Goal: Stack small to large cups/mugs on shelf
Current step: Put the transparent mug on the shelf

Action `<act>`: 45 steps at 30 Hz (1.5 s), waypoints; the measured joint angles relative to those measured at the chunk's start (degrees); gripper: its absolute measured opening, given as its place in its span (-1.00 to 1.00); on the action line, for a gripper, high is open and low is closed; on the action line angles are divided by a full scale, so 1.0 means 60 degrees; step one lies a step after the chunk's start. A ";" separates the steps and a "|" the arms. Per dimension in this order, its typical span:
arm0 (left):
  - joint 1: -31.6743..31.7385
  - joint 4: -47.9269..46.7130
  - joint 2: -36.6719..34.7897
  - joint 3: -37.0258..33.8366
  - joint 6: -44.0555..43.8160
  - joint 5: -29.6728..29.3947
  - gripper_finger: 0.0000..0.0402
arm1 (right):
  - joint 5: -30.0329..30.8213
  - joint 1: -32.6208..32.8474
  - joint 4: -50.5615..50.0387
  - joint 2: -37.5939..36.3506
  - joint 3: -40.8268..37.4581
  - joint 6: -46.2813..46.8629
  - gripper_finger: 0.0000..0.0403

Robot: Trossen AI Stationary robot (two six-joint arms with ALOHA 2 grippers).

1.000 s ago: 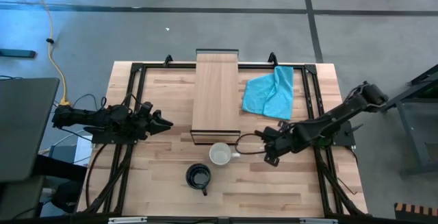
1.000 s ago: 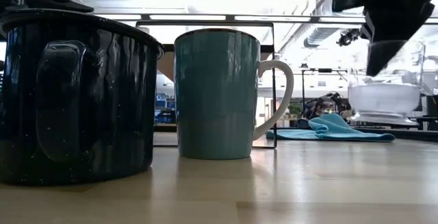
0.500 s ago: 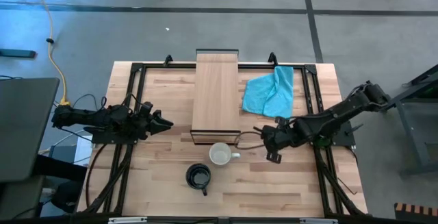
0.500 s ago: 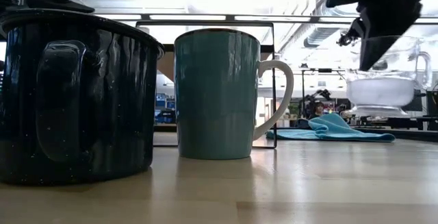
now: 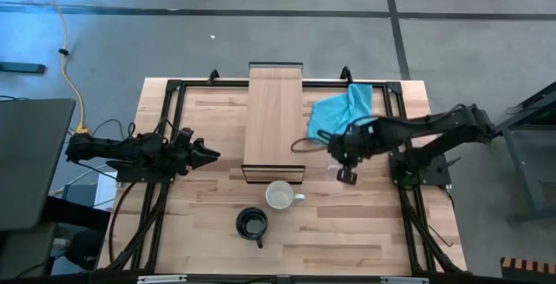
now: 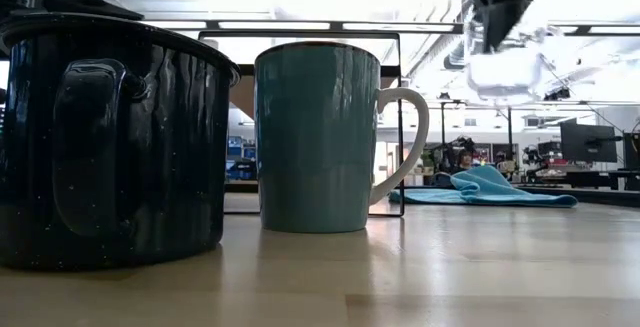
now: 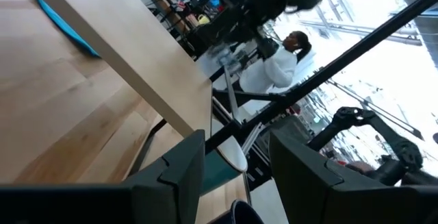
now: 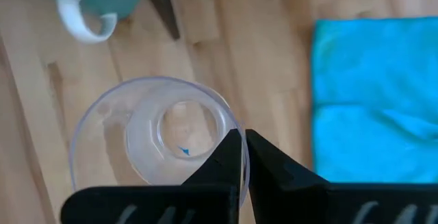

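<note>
Glass cup: you can see the clear glass cup (image 8: 159, 139) best in the right wrist view, where the right claw (image 8: 241, 157) has its fingers pinched onto the rim; the low view shows the cup (image 6: 508, 62) lifted well clear of the worktop.
Right claw: from above, your right claw (image 5: 347, 173) hangs just in front of the turquoise cloth (image 5: 344, 117); the glass itself is hard to make out there.
White mug: the white mug (image 5: 280, 196) stands on the worktop (image 5: 365, 232) just off the shelf's near end; the low view shows its outside is teal, its handle white.
Black mug: the black mug (image 5: 253, 224) sits beside the white one, apart from it, nearer the worktop's front edge.
Shelf: bare board, nothing on it.
Left claw: your left claw (image 5: 208, 155) waits at the worktop's left side, fingers partly apart and holding nothing, as its wrist view shows.
</note>
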 joint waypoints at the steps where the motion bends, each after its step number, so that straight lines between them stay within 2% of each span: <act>1: 0.0000 0.0007 0.0000 0.0000 0.0003 -0.0042 -0.24 | 0.0002 -0.0177 -0.0197 -0.0001 0.0215 -0.0212 -1.00; 10: 0.0000 0.0057 0.0000 0.0000 0.0036 -0.0264 -0.24 | -0.0064 -0.2087 -0.0953 -0.0001 0.1903 -0.2326 -1.00; 23: 0.0000 0.0100 0.0000 0.0000 0.0038 -0.0517 -0.24 | -0.1494 -0.5010 -0.0954 0.0279 0.3171 -0.4826 -1.00; 32: 0.0000 0.0146 0.0004 0.0000 0.0040 -0.0771 -0.24 | -0.1979 -0.6042 -0.1576 0.1923 0.5269 -0.6398 -1.00; 45: 0.0000 0.0164 0.0004 0.0000 0.0040 -0.0913 -0.24 | -0.2915 -0.6868 -0.2835 0.5194 0.9559 -0.8165 -1.00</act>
